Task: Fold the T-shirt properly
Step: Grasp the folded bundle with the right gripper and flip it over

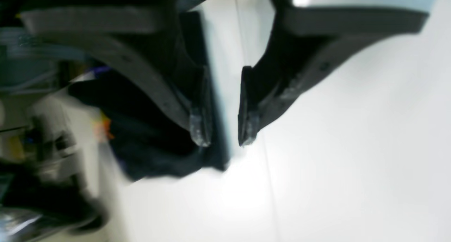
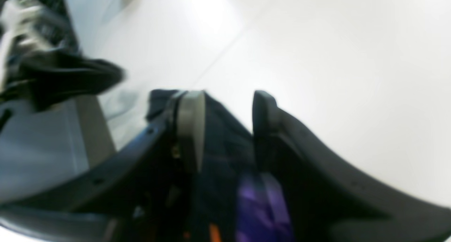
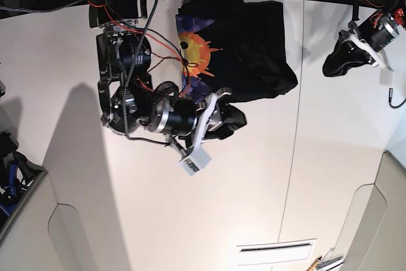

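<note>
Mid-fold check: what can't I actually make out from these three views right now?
- Right gripper: right wrist view is blurred; the fingers are apart and empty, with the T-shirt beyond them.
- Base view: the right arm's body hides the shirt's lower edge.
- Left gripper: blurred, fingers apart over bare table.
- Shirt's top edge: lost against the dark background, base view.

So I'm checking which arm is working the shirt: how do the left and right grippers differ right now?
The right gripper is in the air near the T-shirt, with nothing between its fingers; the left gripper also has nothing between its fingers. In the base view the right gripper is at the shirt's near edge, while the left gripper hangs well off to the side over bare table. Both have parted jaws.
</note>
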You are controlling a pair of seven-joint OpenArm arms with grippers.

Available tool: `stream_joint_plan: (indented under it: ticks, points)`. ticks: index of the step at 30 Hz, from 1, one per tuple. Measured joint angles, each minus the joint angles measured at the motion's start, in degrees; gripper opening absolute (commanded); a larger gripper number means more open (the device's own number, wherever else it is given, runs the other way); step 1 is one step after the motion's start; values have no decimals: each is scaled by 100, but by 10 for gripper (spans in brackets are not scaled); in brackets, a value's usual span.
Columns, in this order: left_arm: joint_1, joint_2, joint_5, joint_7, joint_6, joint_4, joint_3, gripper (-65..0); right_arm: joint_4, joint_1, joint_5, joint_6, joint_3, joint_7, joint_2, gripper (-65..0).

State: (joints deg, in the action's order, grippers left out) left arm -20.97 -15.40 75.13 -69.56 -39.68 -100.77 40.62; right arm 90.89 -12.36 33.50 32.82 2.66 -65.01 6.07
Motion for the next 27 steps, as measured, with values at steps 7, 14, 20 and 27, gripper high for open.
stream_joint_plan:
  ticks: [7, 14, 20, 27]
  points:
    - [0, 52, 599, -304, 2, -1045, 68, -481, 0, 0, 63, -24, -1167, -286, -2, -650]
    - [-15, 238, 387, -341, 2, -2240, -855, -482, 0, 39, 376, -22, -1357, -302, -151, -650]
    - [-46, 264, -518, -269, 0, -2409, -2363, -487, 0, 42, 378, -22, -1357, -299, -162, -650]
    - [-44, 254, -2371, 63, -2, -2409, -3473, -487, 0, 42, 376, -22, -1357, -297, -162, -650]
